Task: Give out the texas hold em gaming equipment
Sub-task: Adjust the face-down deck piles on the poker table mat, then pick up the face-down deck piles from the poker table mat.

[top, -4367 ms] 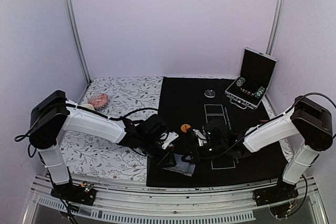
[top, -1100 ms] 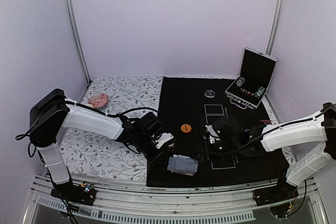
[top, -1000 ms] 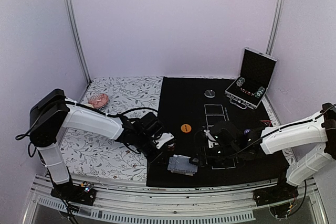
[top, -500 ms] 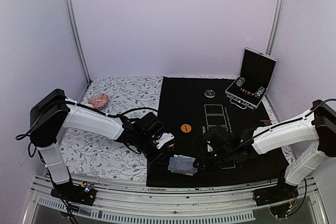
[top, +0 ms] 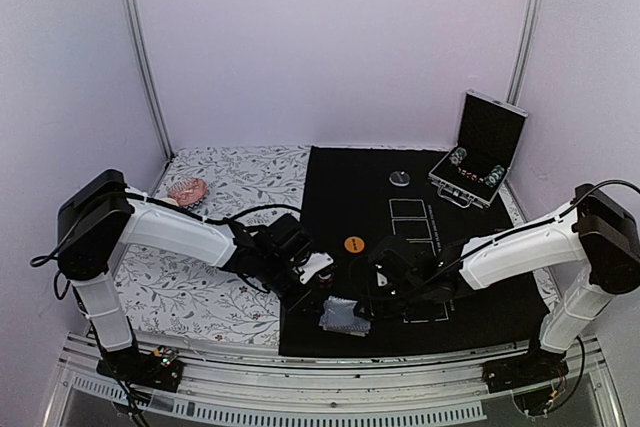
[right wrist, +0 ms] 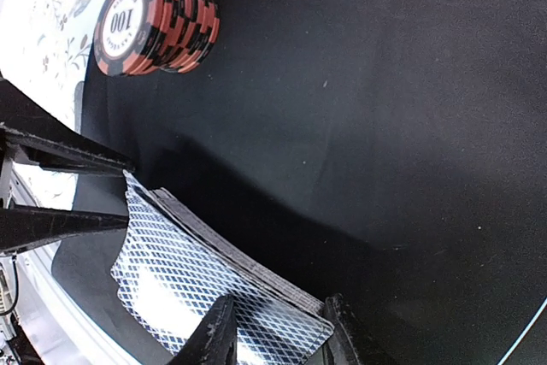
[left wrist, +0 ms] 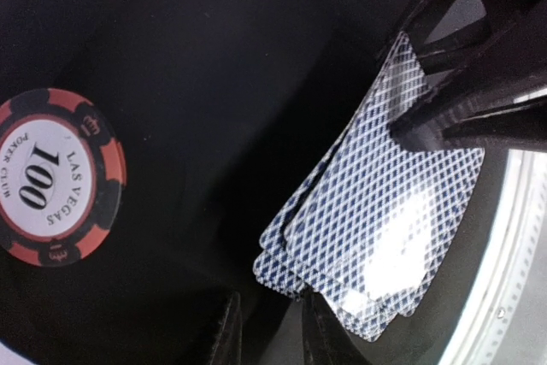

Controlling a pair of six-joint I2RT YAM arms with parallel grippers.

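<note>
Right gripper [right wrist: 278, 331] straddles a corner of the card deck [right wrist: 205, 279], fingers apart. Gripping or not, can't tell! Left gripper [left wrist: 269, 335] sits partly open beside that deck, red chip stack [right wrist: 158, 23] near on black felt [right wrist: 385, 126]; floral cloth [top: 200, 277], lilac walls [top: 330, 47] beyond.

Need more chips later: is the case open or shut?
Open: the case has its lid raised, with chips showing inside.

Even, diffuse light overhead; sharp overview. Glare patch on cards [left wrist: 376, 211] in wrist views; soft shadow on mat [right wrist: 385, 126].
</note>
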